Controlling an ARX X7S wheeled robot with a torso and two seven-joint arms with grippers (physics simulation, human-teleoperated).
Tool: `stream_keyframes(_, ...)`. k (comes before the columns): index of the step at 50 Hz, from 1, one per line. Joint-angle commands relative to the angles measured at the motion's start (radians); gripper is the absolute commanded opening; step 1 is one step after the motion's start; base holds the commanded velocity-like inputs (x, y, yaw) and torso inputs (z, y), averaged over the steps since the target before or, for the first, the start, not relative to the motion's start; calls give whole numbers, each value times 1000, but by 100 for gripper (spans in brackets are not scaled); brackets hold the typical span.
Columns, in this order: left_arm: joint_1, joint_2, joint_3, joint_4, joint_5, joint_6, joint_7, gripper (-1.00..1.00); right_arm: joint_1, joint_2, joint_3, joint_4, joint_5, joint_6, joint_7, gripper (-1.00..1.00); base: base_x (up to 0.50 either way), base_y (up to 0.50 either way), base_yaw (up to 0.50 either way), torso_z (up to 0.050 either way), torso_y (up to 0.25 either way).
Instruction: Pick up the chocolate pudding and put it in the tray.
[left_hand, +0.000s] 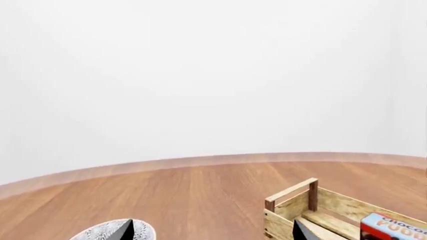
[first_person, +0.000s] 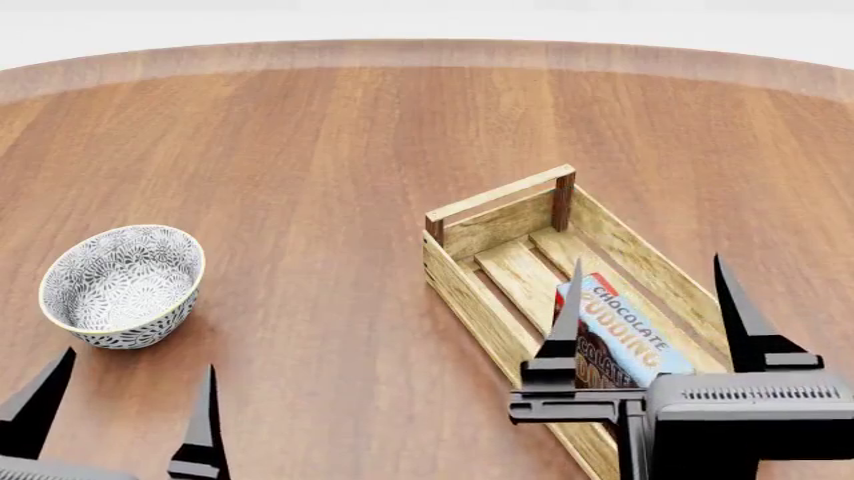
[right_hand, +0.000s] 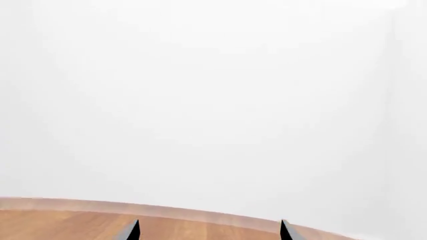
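Right gripper (first_person: 654, 300) is seen nearest the head camera, jaws spread wide, nothing held between them; one fingertip is seen just over the chocolate pudding (first_person: 625, 335), the other out past the tray's far long wall. Contact with the carton cannot be confirmed.

Chocolate pudding is found inside the tray (first_person: 470, 290), tilted, light-blue lettered face up, resting on the slats in the half of the tray nearer the robot. Its near end is hidden by the right gripper body. In the left wrist view the carton (left_hand: 393, 227) is seen cut by the frame edge, inside the tray (left_hand: 283, 212).

Tray is placed at an angle on the wooden table (first_person: 334, 140), one raised end rail pointing away from the robot.

Patterned bowl (first_person: 123, 285) is set upright, well apart from the tray, on the left-arm side.

Left gripper (first_person: 127, 405) is seen near the bowl, on its robot side, fingers parted, empty.
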Motion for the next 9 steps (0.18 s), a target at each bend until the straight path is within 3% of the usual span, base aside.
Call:
stream_keyframes(1, 6, -3, 9, 8, 6, 4, -4, 100, -51, 24, 5, -75, -12, -13, 25, 100, 0, 0, 0, 0, 0)
stream_keyframes(9, -6, -5, 13, 22, 2, -14, -6, 100, -57, 15, 5, -47, -9, -33, 19, 100, 0, 0, 0, 0, 0)
